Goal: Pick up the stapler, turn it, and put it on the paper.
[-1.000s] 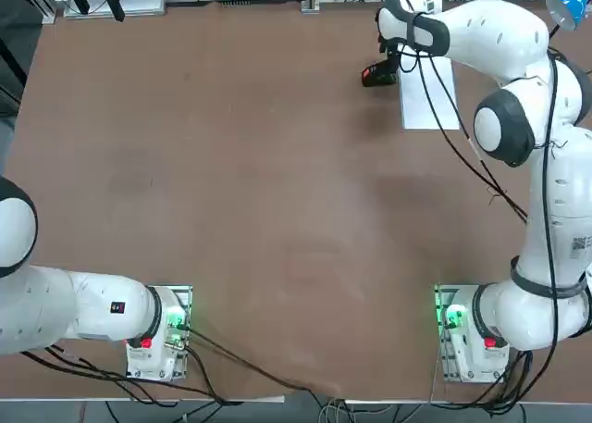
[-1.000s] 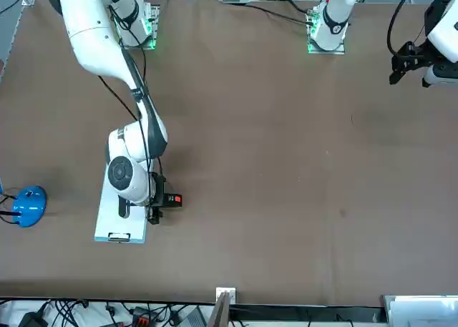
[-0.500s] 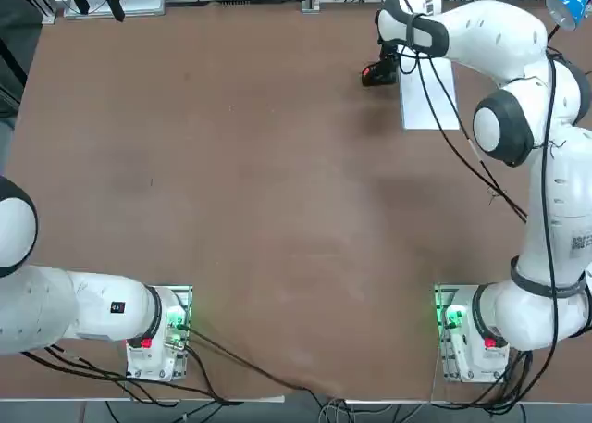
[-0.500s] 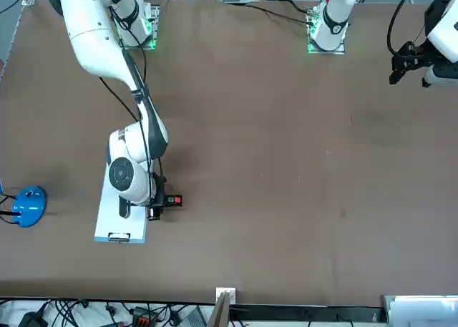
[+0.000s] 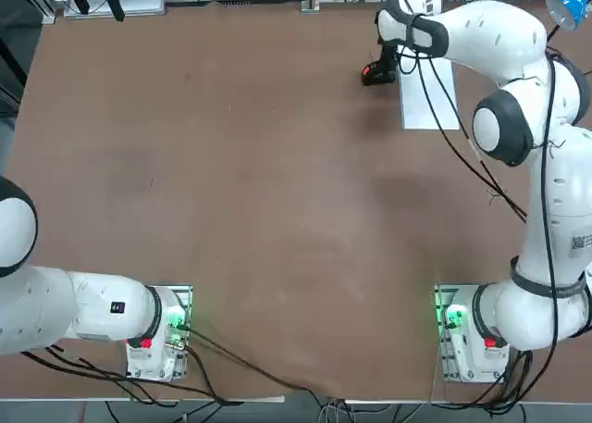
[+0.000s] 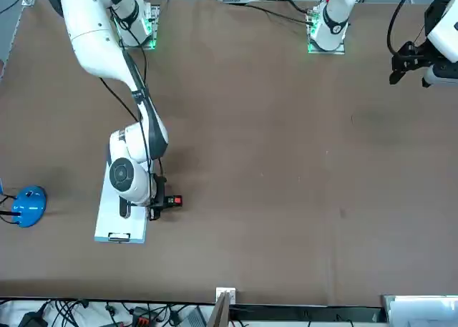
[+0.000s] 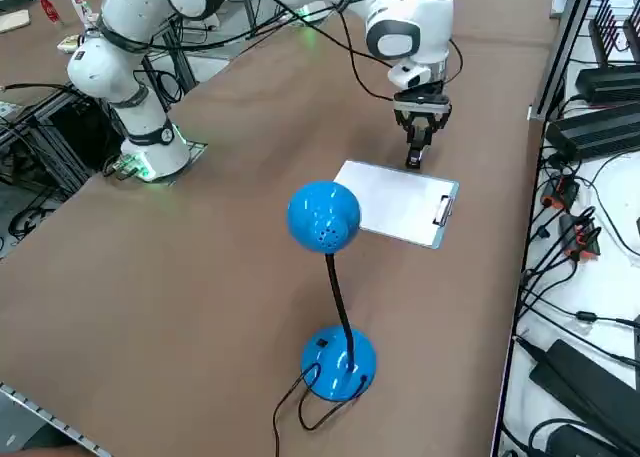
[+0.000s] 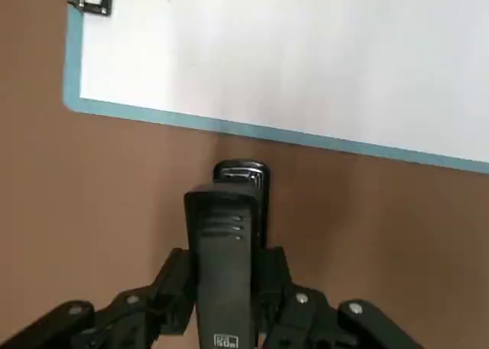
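Two-fingered grip by the right end effector [image 8: 228,266], closed firmly on the sides of the black stapler [image 8: 223,219], just outside a long edge of the clipped white paper [image 8: 290,51] on the brown surface [image 7: 200,307].

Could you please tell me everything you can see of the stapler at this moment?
The stapler is black and elongated, plastic-looking, with short ridges across its top near one end, a small white-printed label farther along, and a rounded, shinier lower part showing beyond the ridged end. In the front view a small red mark shows on it. The right gripper is closed on its sides, one finger against each. It sits beside the blue-edged clipboard, not over its paper. Whether it touches the table is unclear.
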Controlling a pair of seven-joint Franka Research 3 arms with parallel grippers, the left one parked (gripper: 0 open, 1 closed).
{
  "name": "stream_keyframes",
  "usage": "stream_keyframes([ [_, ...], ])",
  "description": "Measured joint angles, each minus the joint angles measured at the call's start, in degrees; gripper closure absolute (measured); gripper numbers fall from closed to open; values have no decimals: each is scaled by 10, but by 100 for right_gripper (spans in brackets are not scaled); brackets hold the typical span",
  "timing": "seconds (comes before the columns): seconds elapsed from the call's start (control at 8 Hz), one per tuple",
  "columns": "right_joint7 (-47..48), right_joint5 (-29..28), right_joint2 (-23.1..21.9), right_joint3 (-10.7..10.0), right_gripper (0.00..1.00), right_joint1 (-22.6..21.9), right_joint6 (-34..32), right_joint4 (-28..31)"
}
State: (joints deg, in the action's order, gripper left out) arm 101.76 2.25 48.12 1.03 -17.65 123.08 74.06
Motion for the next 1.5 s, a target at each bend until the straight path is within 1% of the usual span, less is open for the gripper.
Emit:
stream_keyframes([
  [0.12,-19,4,-5,-1,59,0,-7,-8],
  [0.38,-104,6,-39,-2,59,0,-61,-17],
  [0.62,-221,5,-86,-4,59,4,-135,-16],
  [0.75,-294,5,-105,-5,59,9,-149,-5],
  [1.12,-528,5,-155,-8,59,39,-147,64],
  [1.38,-684,5,-164,-9,59,74,-136,102],
  [1.5,-748,4,-164,-9,59,90,-117,118],
])
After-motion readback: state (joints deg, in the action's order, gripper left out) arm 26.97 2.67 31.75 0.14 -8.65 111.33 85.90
